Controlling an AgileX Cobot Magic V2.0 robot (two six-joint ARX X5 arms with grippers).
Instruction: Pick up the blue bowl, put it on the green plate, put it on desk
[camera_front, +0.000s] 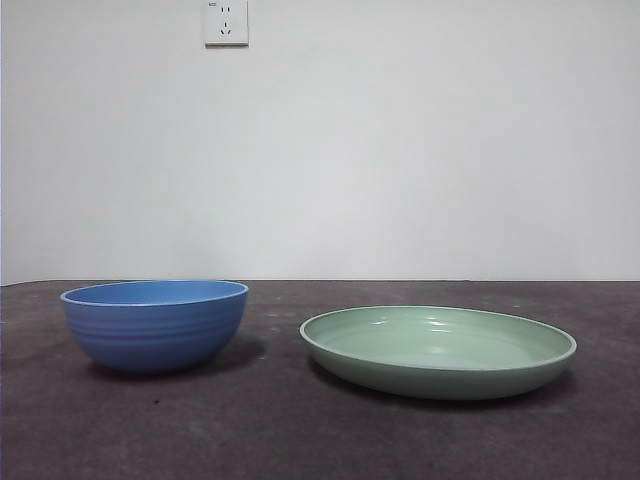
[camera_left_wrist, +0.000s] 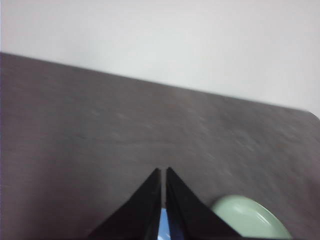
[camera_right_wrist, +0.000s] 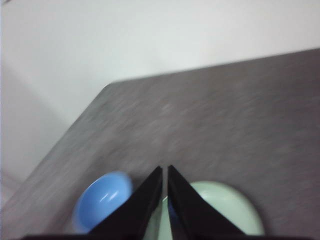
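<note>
The blue bowl (camera_front: 155, 324) stands upright on the desk (camera_front: 320, 440) at the left, apart from the green plate (camera_front: 437, 350) to its right. Neither arm shows in the front view. High over the desk, my left gripper (camera_left_wrist: 163, 170) is shut and holds nothing; the green plate (camera_left_wrist: 248, 218) shows beside its jaws and a sliver of the blue bowl (camera_left_wrist: 163, 225) peeks between them. My right gripper (camera_right_wrist: 165, 168) is likewise shut and empty, high above the blue bowl (camera_right_wrist: 102, 200) and the green plate (camera_right_wrist: 225, 207).
A white wall with a socket (camera_front: 226, 22) rises behind the desk's far edge. The right wrist view shows a rounded corner of the desk (camera_right_wrist: 107, 89).
</note>
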